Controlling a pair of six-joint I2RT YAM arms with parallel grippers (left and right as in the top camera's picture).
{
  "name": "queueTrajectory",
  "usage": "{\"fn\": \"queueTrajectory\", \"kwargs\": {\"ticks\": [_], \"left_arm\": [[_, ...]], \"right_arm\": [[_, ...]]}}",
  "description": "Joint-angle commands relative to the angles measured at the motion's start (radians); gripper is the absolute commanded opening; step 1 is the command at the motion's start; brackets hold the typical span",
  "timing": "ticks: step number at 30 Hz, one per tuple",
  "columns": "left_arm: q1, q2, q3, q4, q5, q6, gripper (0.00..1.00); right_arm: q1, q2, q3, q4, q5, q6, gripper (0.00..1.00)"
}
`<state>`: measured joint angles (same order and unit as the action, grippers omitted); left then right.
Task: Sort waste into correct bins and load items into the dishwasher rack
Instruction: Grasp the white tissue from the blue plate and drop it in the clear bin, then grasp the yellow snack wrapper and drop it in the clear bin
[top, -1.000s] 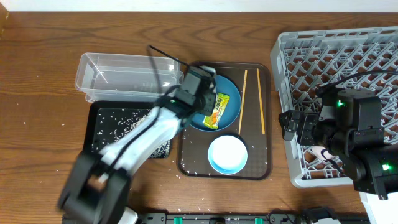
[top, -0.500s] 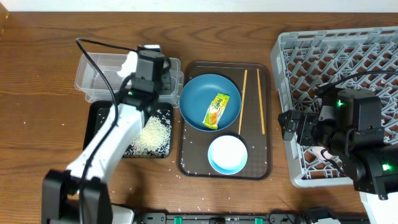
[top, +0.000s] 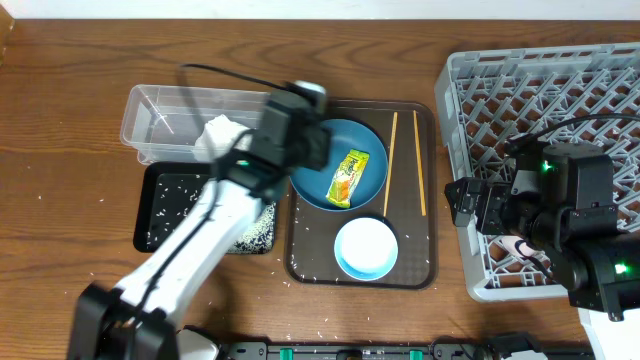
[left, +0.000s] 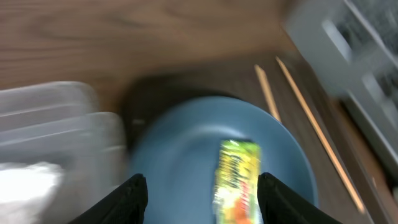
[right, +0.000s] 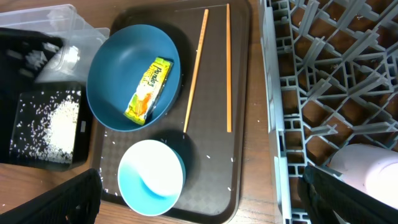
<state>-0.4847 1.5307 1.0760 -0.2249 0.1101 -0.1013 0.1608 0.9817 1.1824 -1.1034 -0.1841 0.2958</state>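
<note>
Overhead, yellow-green wrapper (top: 346, 177) flat on blue plate (top: 372, 152)

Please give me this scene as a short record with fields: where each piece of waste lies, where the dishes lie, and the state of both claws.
napkin: inside the clear tub
wrapper: on the blue plate
rice: mostly in the black tray
bowl: on the brown tray, beside the plate
chopsticks: on the brown tray
left claw: open, empty, above the wrapper
right claw: open, empty, at the rack edge
</note>
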Motion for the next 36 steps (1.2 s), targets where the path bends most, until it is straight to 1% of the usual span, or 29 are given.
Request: {"fn": "queueTrajectory", "kwargs": {"ticks": [1, 3, 6, 11, 21, 23, 24, 25, 26, 27, 28, 31, 33, 36], "left_arm": [[-0.063, 0.114, 0.008, 0.012, 0.029, 0.15, 0.59], [-0.093, 0.176, 0.008, 0.038, 0.029, 0.202, 0.6], [-0.114, 0.251, 0.008, 0.079, 0.028, 0.24, 0.6], [-0.114, 0.324, 0.008, 0.129, 0.028, 0.24, 0.6], [-0.115, 0.422, 0.008, 0.135, 0.023, 0.239, 0.58], [-0.114, 0.428, 0.008, 0.138, -0.011, 0.239, 0.5], [-0.114, 0.428, 0.008, 0.14, -0.027, 0.239, 0.43], [-0.114, 0.427, 0.009, 0.141, -0.032, 0.239, 0.34], [-0.114, 0.425, 0.011, 0.14, -0.032, 0.237, 0.23], [-0.114, 0.422, 0.013, 0.14, -0.032, 0.228, 0.19], [-0.114, 0.413, 0.017, 0.14, -0.032, 0.202, 0.07], [-0.114, 0.36, 0.039, 0.136, -0.015, 0.117, 0.06], [-0.114, 0.296, 0.056, 0.124, 0.015, 0.079, 0.06], [-0.114, 0.184, 0.064, 0.104, 0.016, 0.046, 0.06]], "right_arm": [[-0.008, -0.002, 0.0, -0.003, -0.008, -0.004, 0.99], [-0.008, -0.002, 0.0, -0.009, -0.008, -0.004, 0.99], [-0.008, -0.002, 0.0, -0.017, -0.008, -0.004, 0.99], [-0.008, -0.002, 0.0, -0.024, -0.008, -0.005, 0.99], [-0.005, -0.002, 0.0, -0.024, -0.008, -0.005, 0.99], [-0.002, -0.002, 0.0, -0.028, -0.008, -0.004, 0.99], [-0.002, -0.002, 0.0, -0.032, -0.008, -0.005, 0.99], [-0.002, -0.002, 0.0, -0.036, -0.008, -0.005, 0.99], [-0.002, -0.002, 0.0, -0.041, -0.008, -0.005, 0.99], [-0.002, -0.002, 0.0, -0.043, -0.008, -0.005, 0.99], [-0.002, -0.002, 0.0, -0.045, -0.008, -0.005, 0.98], [-0.002, -0.002, 0.0, -0.045, -0.008, -0.005, 0.98], [-0.002, -0.002, 0.0, -0.045, -0.008, -0.005, 0.98], [-0.002, -0.002, 0.0, -0.045, -0.008, -0.005, 0.98]]}}
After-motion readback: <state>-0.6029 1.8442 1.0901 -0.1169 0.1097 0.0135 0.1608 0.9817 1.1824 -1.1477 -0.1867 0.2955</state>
